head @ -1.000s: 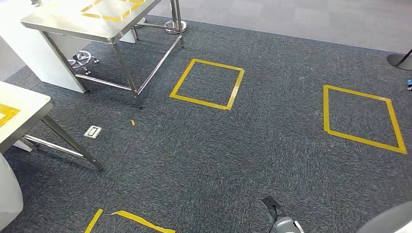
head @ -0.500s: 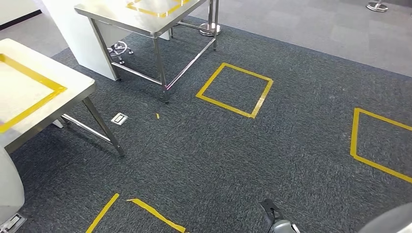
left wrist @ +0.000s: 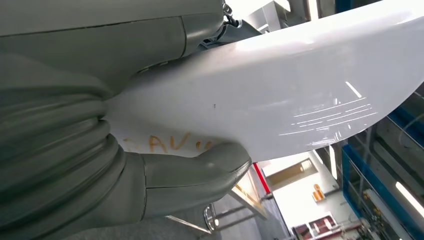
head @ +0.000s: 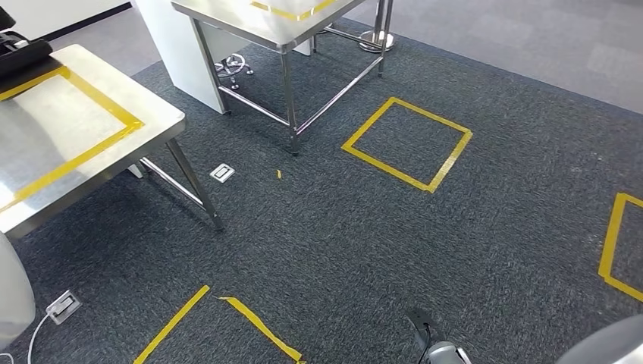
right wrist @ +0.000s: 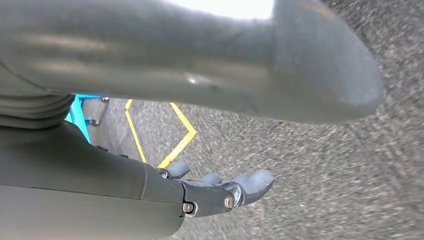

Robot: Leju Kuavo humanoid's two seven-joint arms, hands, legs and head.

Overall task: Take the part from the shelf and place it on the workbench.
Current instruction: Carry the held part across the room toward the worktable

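Observation:
In the left wrist view my left hand (left wrist: 75, 150) grips a large, glossy white curved part (left wrist: 280, 90) with orange lettering. The thick grey thumb (left wrist: 200, 170) presses on its face. A rounded white edge of the part (head: 14, 292) shows at the lower left of the head view. My right hand (right wrist: 215, 192) hangs over the grey carpet with its fingers stretched out and nothing in it. The nearest steel workbench (head: 152, 114), marked with a yellow tape rectangle, stands at the left of the head view.
A second steel table (head: 258, 19) stands further back, beside a white cabinet (head: 178, 53). A black object (head: 19, 49) lies on the near bench's far corner. Yellow tape squares (head: 407, 142) mark the carpet. A floor socket (head: 62, 305) with a cable sits near the bench leg.
The whole picture has shifted right as the camera turned left. The near workbench now shows much more of its top, and the black object and floor socket have come into view.

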